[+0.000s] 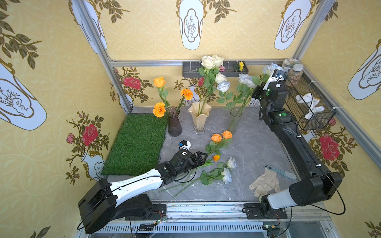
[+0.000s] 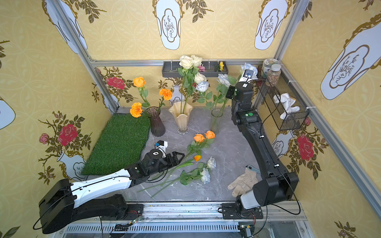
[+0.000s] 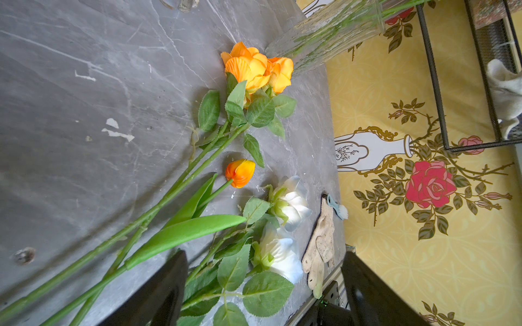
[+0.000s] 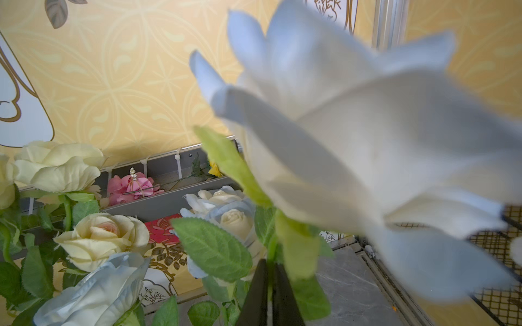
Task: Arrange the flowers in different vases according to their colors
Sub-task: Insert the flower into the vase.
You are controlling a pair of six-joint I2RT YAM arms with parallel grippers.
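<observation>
Between the narrowly parted jaws of the right claw (image 4: 269,266), the green stem of a held pale-blue rose (image 4: 367,146) is seen, with its bloom just above the claw. Whether the stem is pinched or free cannot be told. Below the claw stands the clear vase (image 1: 235,120), in which the stem's foot is judged to sit. If the claw is withdrawn carelessly, a leaf may be snagged and the stem dragged out, or the slender vase tipped by the leaning, top-heavy bloom. The left claw (image 1: 203,157) is held wide open and empty, low over the tabletop (image 1: 257,148). Ahead of and beneath it, the stems of the orange roses (image 1: 221,136), an orange tulip (image 1: 216,157) and the lying pale-blue roses (image 1: 227,171) are crossed. Two colours may therefore be gathered in one closure.
</observation>
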